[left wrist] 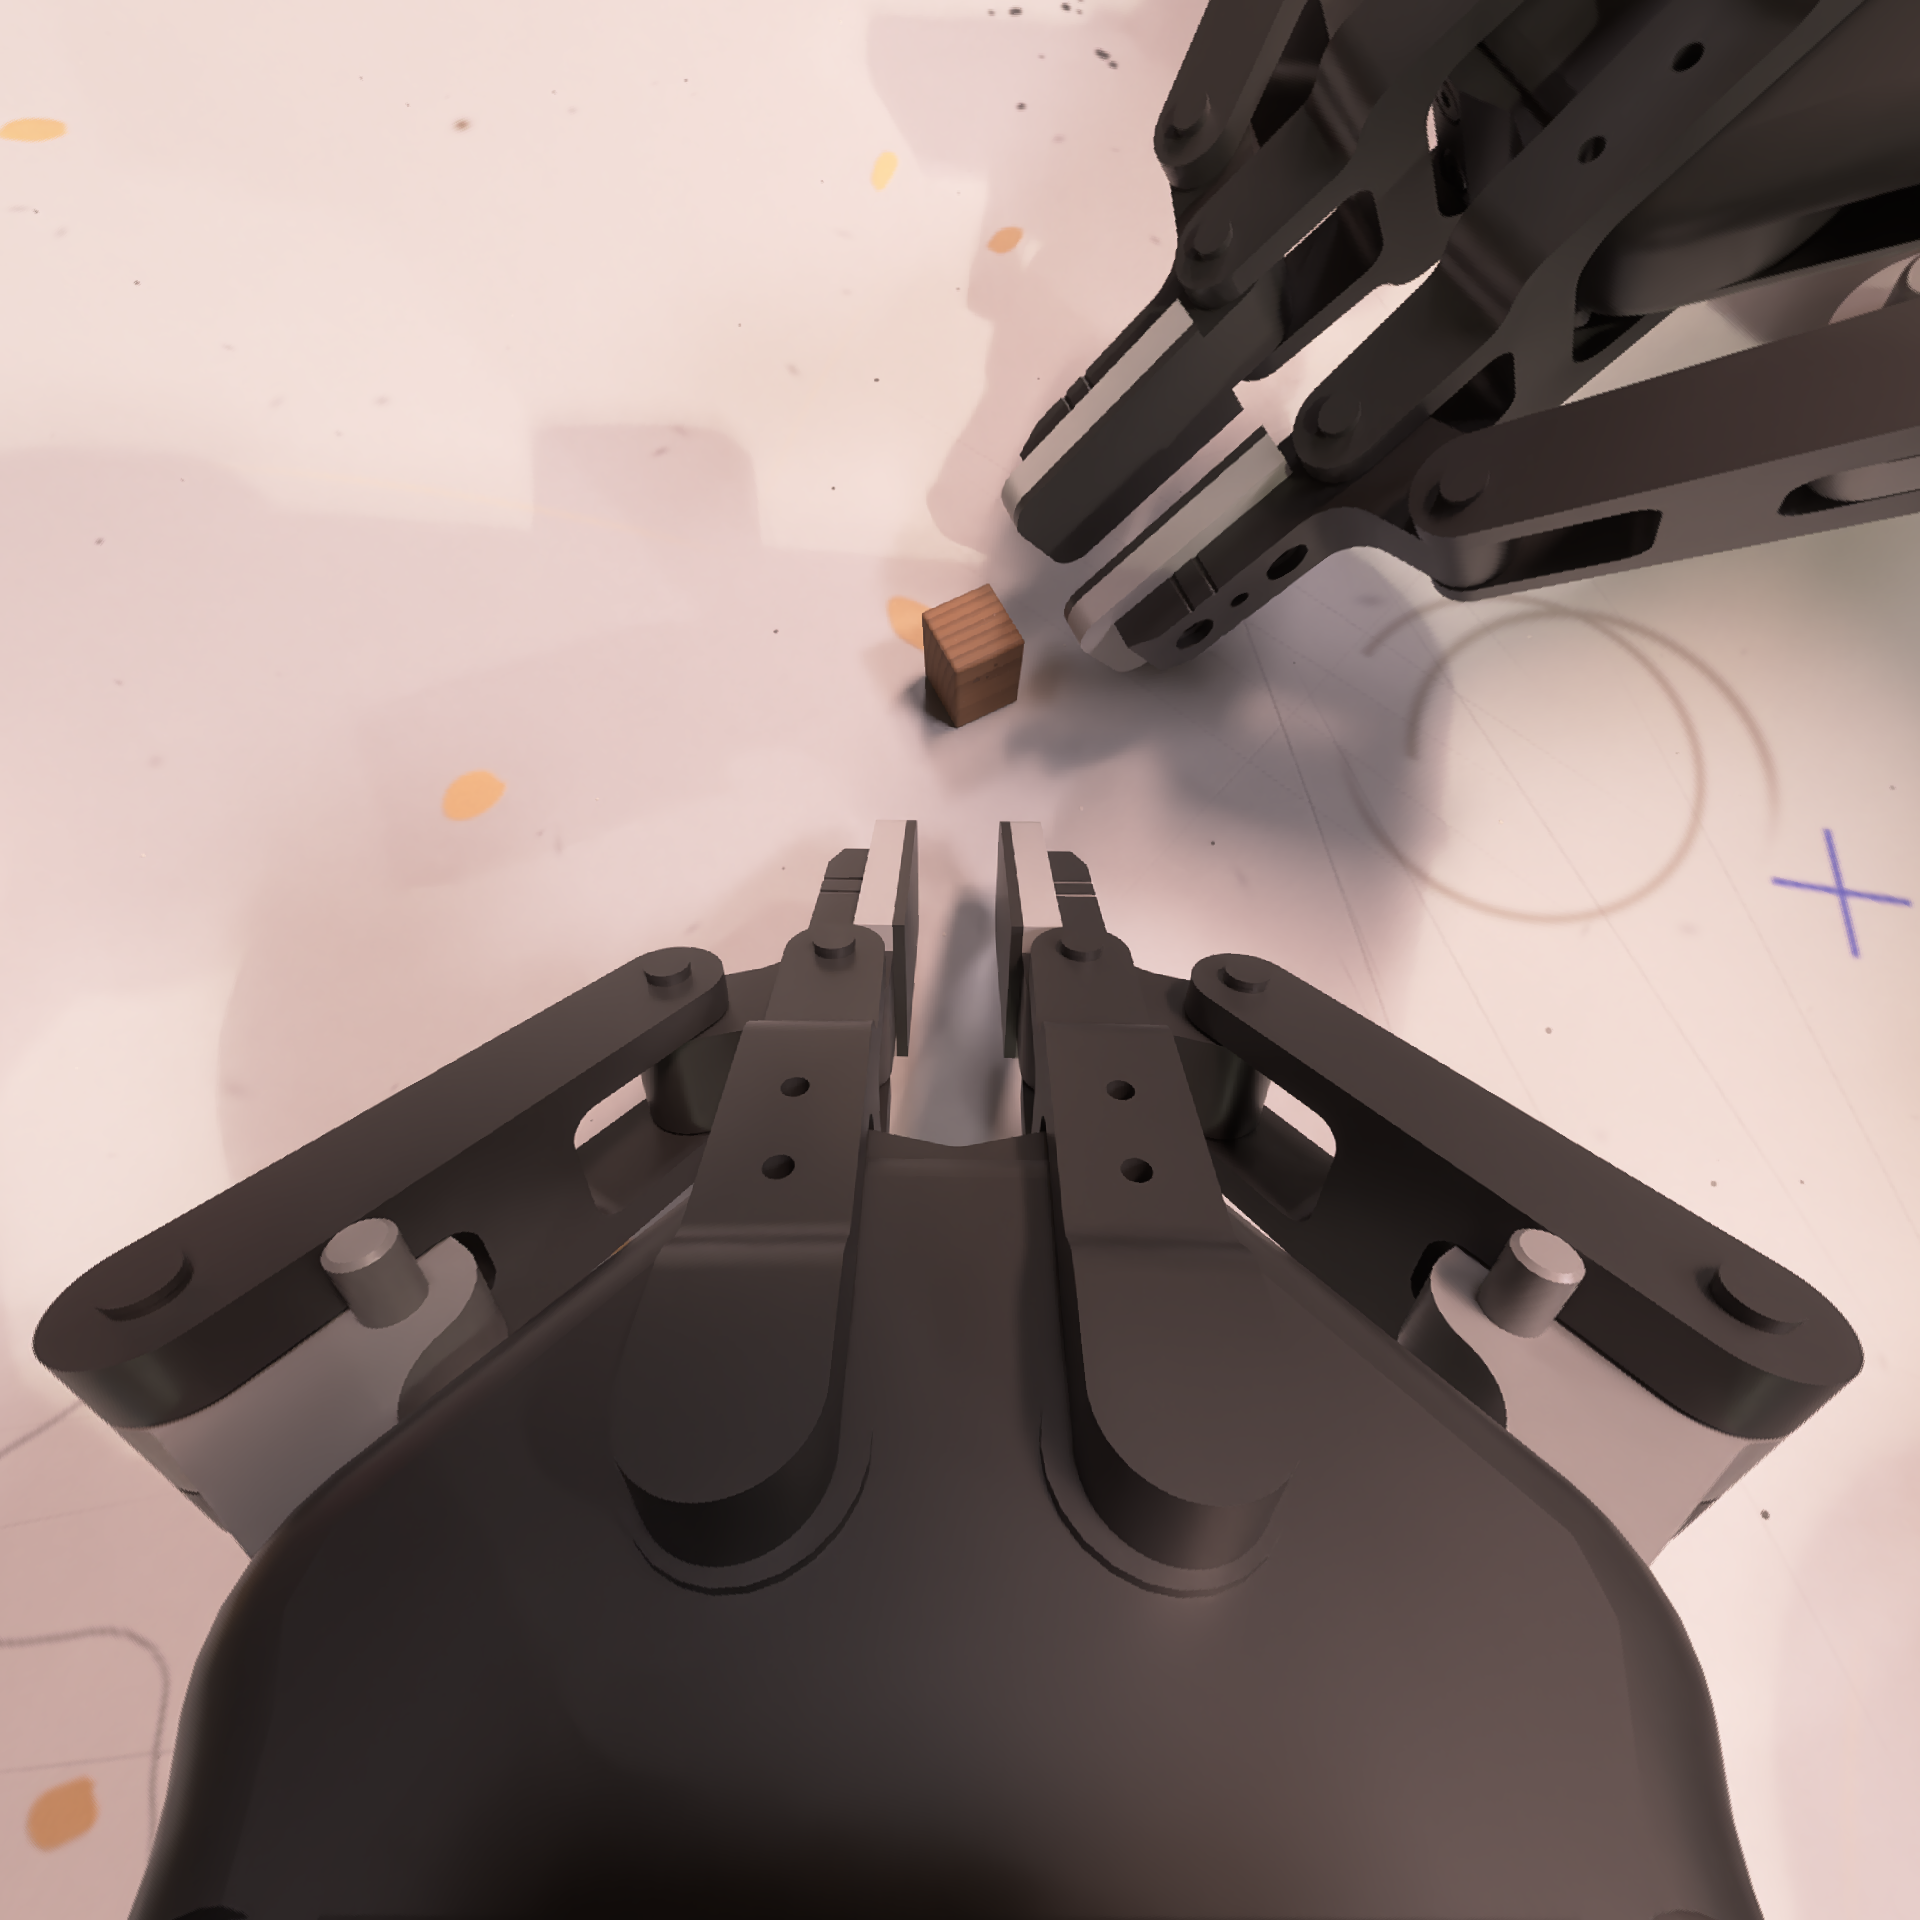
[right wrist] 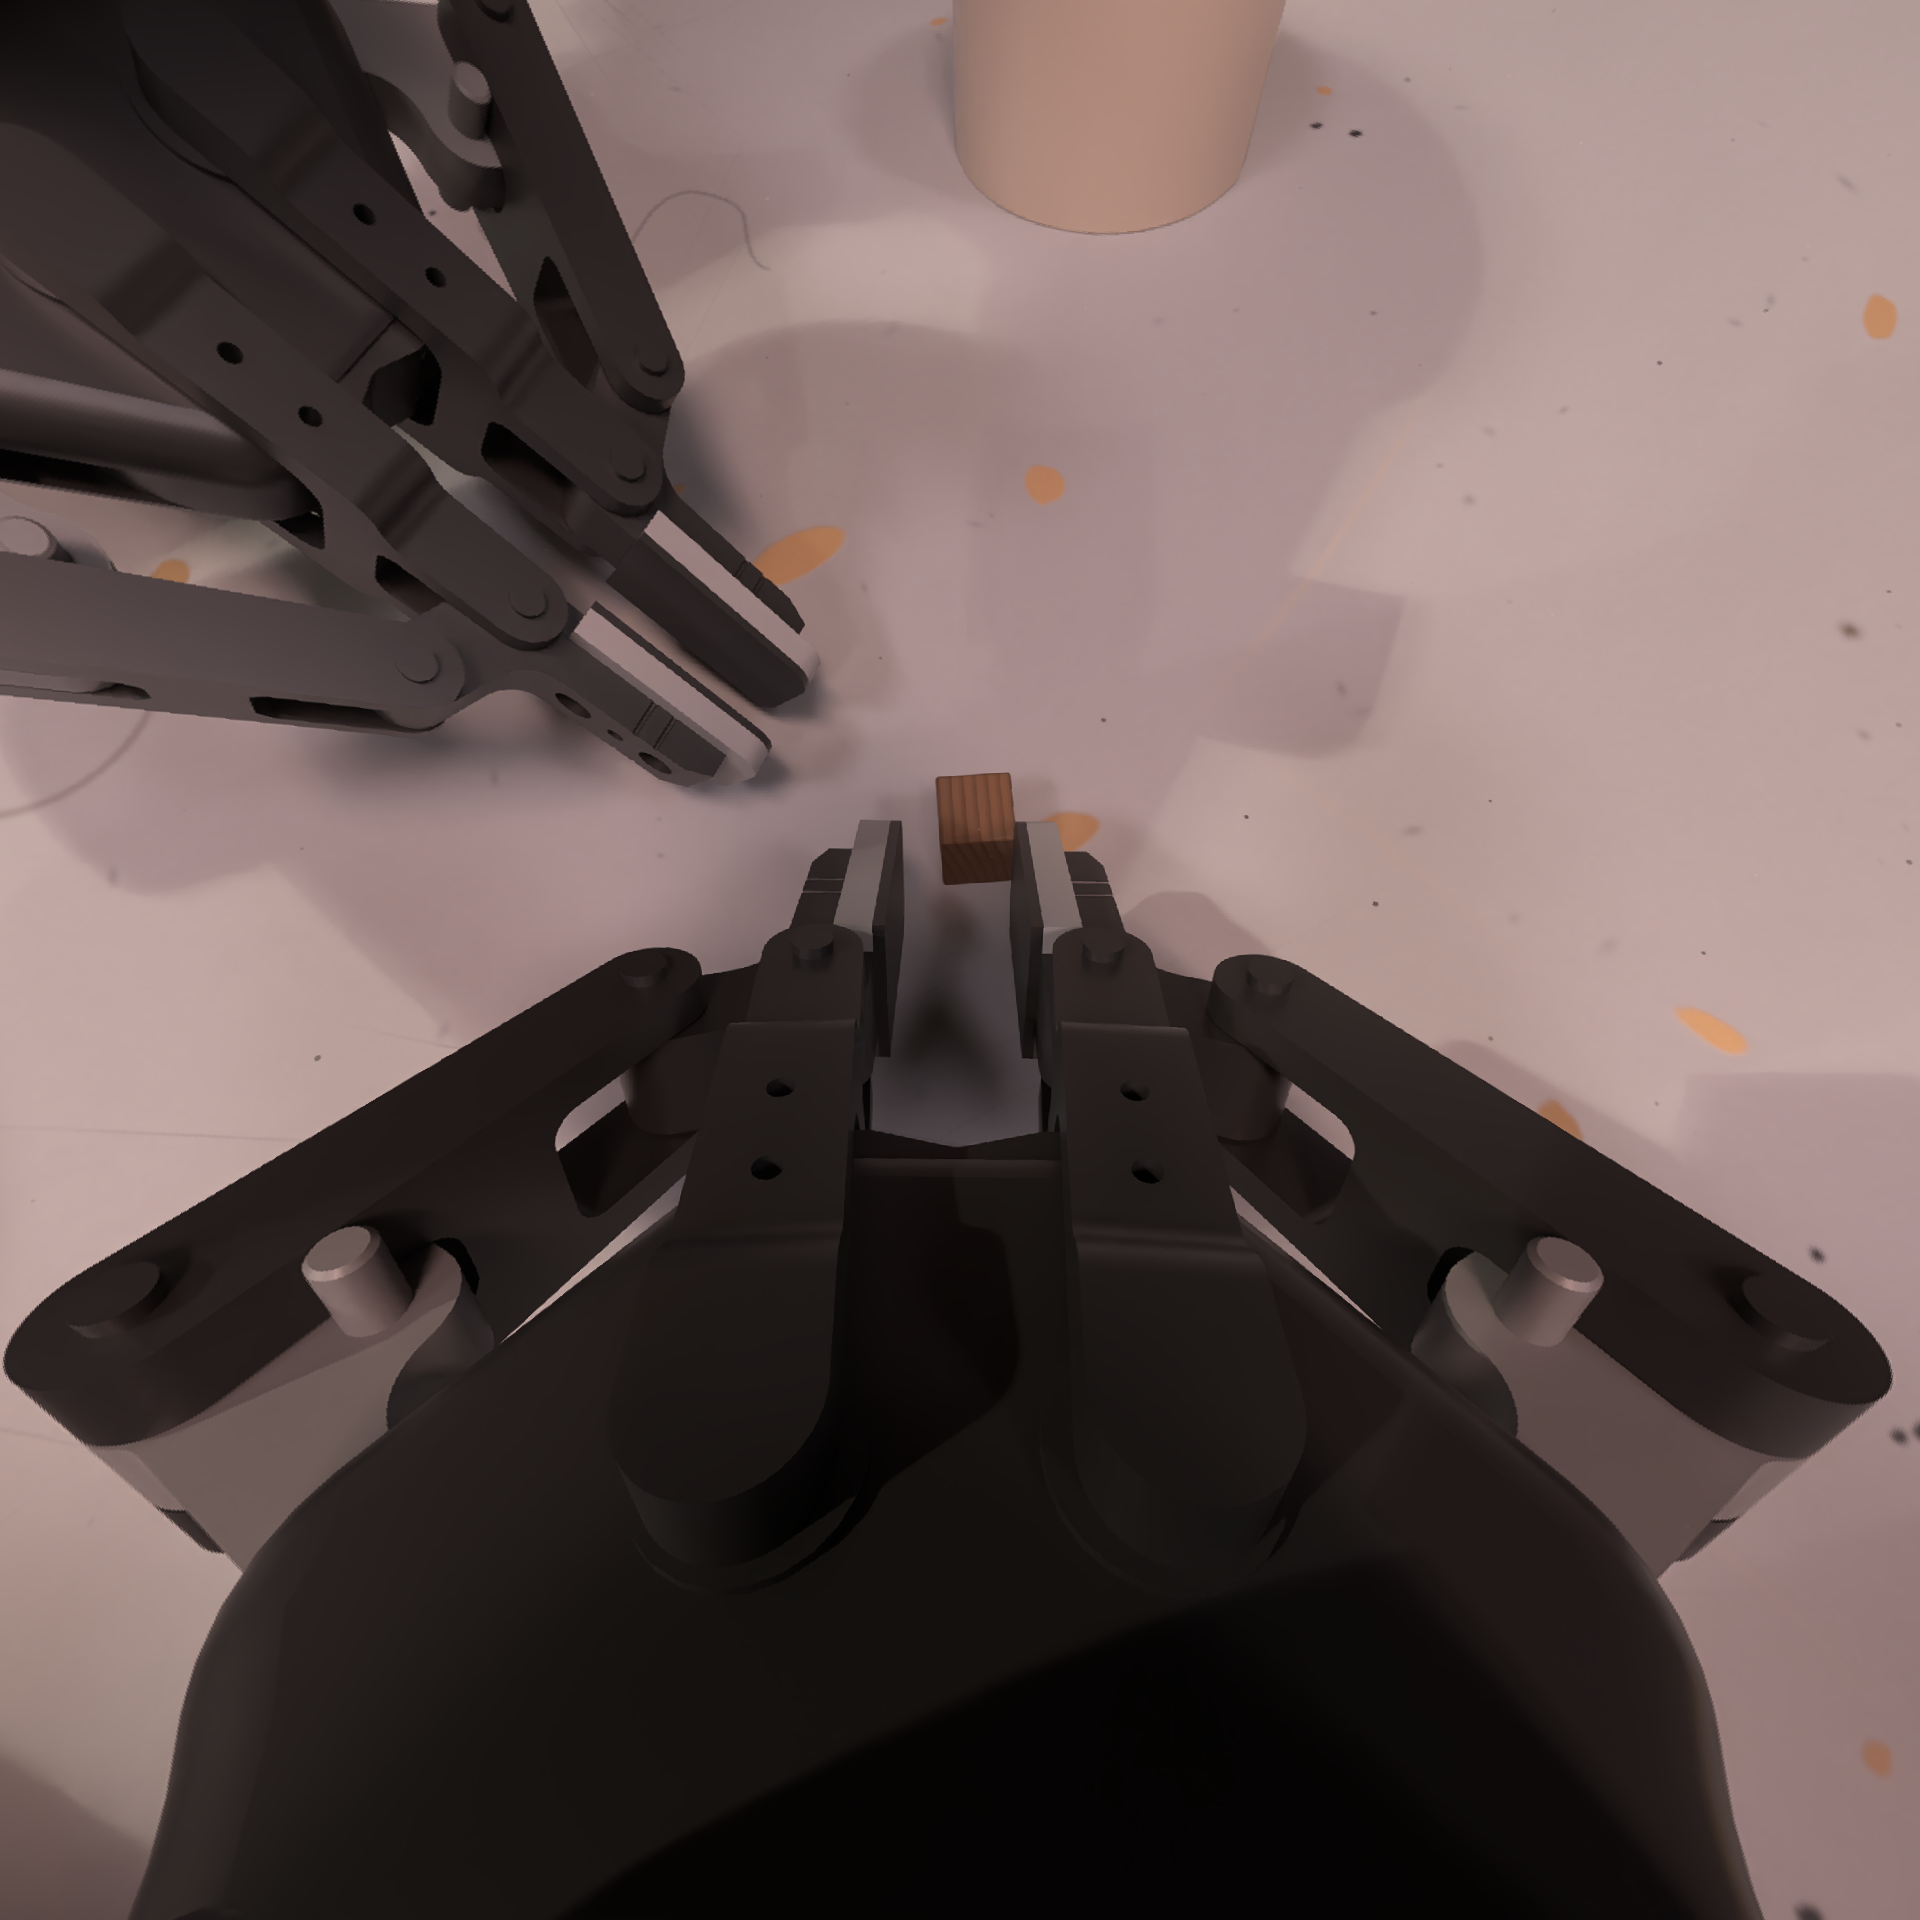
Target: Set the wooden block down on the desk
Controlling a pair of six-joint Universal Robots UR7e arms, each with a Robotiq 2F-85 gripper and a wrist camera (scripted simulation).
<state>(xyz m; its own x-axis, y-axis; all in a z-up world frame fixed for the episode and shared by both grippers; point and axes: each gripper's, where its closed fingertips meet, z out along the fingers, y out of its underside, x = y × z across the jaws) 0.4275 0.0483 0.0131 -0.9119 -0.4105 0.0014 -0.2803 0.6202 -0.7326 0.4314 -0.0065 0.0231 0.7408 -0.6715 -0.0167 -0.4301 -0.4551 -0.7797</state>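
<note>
wooden block (left wrist: pixel 972 655) rests on the desk (left wrist: pixel 416 416) (upright); left gripper (left wrist: pixel 958 842) and right gripper (right wrist: pixel 956 842) both parted, empty

Both wrist views look steeply down along their own fingers, close above the desk (left wrist: pixel 416 416). Shared ground: wooden block (left wrist: pixel 971 655), 12 o'clock in both; opposite gripper at 2 o'clock left view, 10 o'clock right view.

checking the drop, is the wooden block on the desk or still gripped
On the desk: the wooden block stands free, apart from both grippers.
</note>
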